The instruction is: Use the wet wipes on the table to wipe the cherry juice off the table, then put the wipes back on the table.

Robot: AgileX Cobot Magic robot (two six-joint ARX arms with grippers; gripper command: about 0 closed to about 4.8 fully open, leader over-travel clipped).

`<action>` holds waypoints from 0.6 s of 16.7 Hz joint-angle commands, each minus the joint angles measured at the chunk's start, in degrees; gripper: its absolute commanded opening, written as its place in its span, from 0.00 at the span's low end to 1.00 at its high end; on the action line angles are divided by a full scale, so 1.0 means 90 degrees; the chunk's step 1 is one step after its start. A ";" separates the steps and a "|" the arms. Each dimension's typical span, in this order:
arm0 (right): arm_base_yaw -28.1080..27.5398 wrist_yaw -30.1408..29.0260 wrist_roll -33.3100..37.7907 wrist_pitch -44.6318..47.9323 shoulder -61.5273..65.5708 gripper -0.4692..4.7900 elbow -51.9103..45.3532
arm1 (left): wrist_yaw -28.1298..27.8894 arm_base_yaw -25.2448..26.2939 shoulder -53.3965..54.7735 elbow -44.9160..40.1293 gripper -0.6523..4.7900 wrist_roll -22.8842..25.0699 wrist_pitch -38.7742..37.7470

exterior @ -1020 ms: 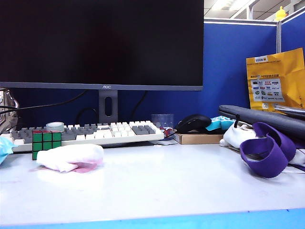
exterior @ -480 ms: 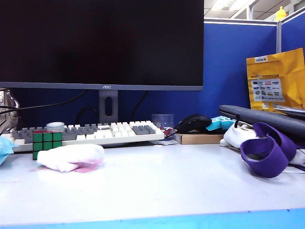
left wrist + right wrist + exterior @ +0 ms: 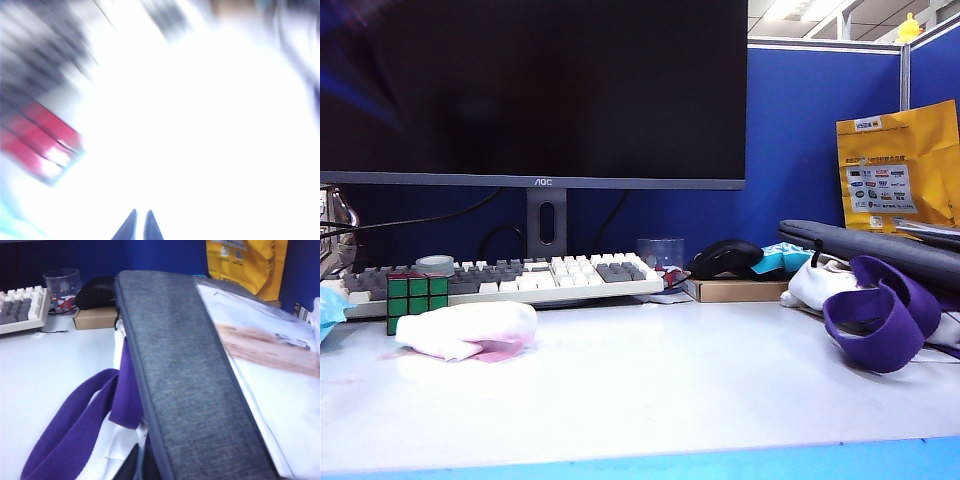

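The wet wipes (image 3: 468, 330) lie crumpled on the table (image 3: 670, 390) at its left side, long axis left-to-right, beside pink cherry juice (image 3: 505, 352). The left gripper (image 3: 139, 226), nearly closed and empty, is nearer. The right gripper (image 3: 140, 462), closed, waits far right.

Desk clutter behind and beside the work area

A black AOC monitor (image 3: 530, 90) stands over a white-and-grey keyboard (image 3: 510, 277), with a Rubik's cube (image 3: 416, 297) showing green faces in front of the keyboard's left end and a tape roll (image 3: 435, 264) behind it. Right of the keyboard are a clear cup (image 3: 660, 251), a black mouse (image 3: 725, 258) on a cardboard box (image 3: 735, 290), a purple strap (image 3: 875, 315), a grey sleeve case (image 3: 180, 360) and a yellow bag (image 3: 898, 165).
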 commanded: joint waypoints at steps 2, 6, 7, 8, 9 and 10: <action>0.0000 0.0000 -0.0019 0.0070 -0.0002 0.09 -0.0015 | -0.0602 -0.0743 0.0840 0.0056 0.18 0.0216 -0.0231; 0.0000 -0.0015 -0.0019 0.0053 -0.0002 0.09 -0.0015 | -0.0993 -0.1212 0.1678 0.0325 0.18 0.0474 -0.0432; -0.0002 0.0005 -0.0019 0.0039 -0.0002 0.09 -0.0015 | -0.1256 -0.1212 0.1921 0.0452 0.18 0.0478 -0.0544; -0.0002 0.0000 -0.0019 0.0036 -0.0002 0.09 -0.0015 | -0.1435 -0.1212 0.2183 0.0617 0.18 0.0486 -0.0641; -0.0002 0.0005 -0.0019 0.0036 -0.0002 0.09 -0.0015 | -0.1627 -0.1212 0.2416 0.0860 0.18 0.0607 -0.0886; -0.0002 0.0005 -0.0019 0.0039 -0.0002 0.09 -0.0015 | -0.1948 -0.1212 0.2594 0.1146 0.18 0.0843 -0.1183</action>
